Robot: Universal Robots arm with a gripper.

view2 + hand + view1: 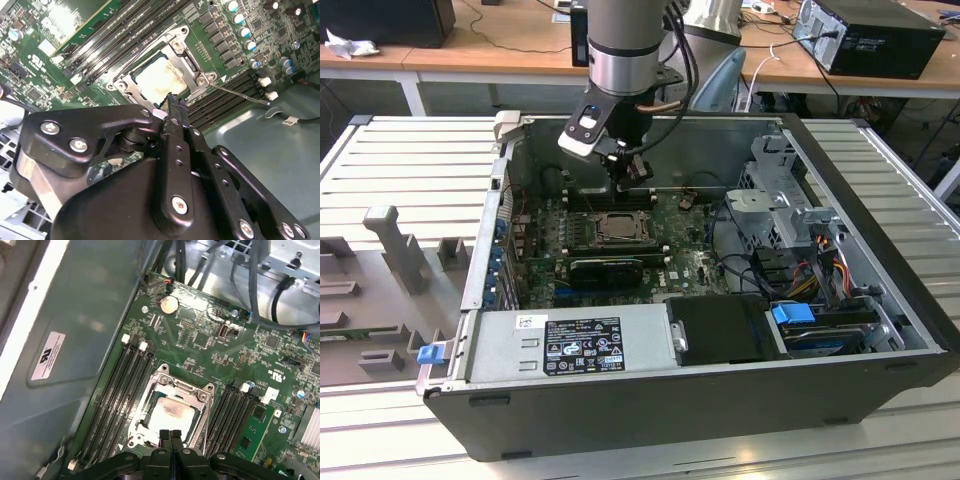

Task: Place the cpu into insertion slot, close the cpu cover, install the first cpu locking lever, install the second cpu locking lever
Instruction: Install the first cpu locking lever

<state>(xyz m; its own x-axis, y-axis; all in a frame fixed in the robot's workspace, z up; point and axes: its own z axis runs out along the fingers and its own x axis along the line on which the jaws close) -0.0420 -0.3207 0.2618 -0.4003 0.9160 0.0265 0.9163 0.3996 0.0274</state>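
We've got the gripper (pixel 169 434) poised at the edge of the insertion slot (pixel 141 426), jaws pressed together on nothing, likely to push rather than grasp. The cpu (pixel 172 412) sits in that slot, the cpu cover (pixel 175 385) flat around it, one locking lever (pixel 240 94) sticking out beside the slot.
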